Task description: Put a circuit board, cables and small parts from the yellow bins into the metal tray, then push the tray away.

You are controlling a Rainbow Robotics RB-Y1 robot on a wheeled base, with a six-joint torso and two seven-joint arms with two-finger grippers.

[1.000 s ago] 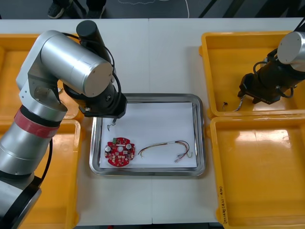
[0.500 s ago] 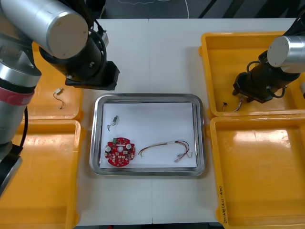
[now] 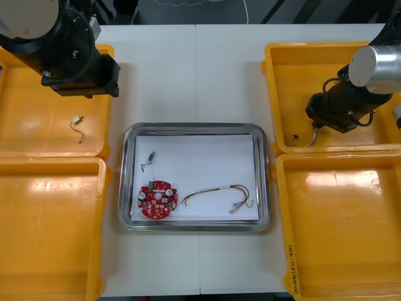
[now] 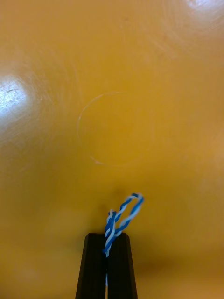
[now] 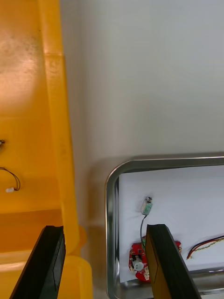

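Over the right far yellow bin (image 3: 301,69), the right gripper (image 4: 106,239) is pinching the twisted blue and white cable (image 4: 126,210) just below its loop; the left gripper (image 5: 105,227) hangs spread and empty by the left far bin (image 3: 37,125). Expect the cable to be light, limp and thin: it may slip or swing, so hold the twisted run, not the loop.

I can read nothing for certain from my station. The only writing I can find is a short line of dark characters (image 3: 290,252) along the inner rim of the near right yellow bin (image 3: 338,226), too small for me to make out.
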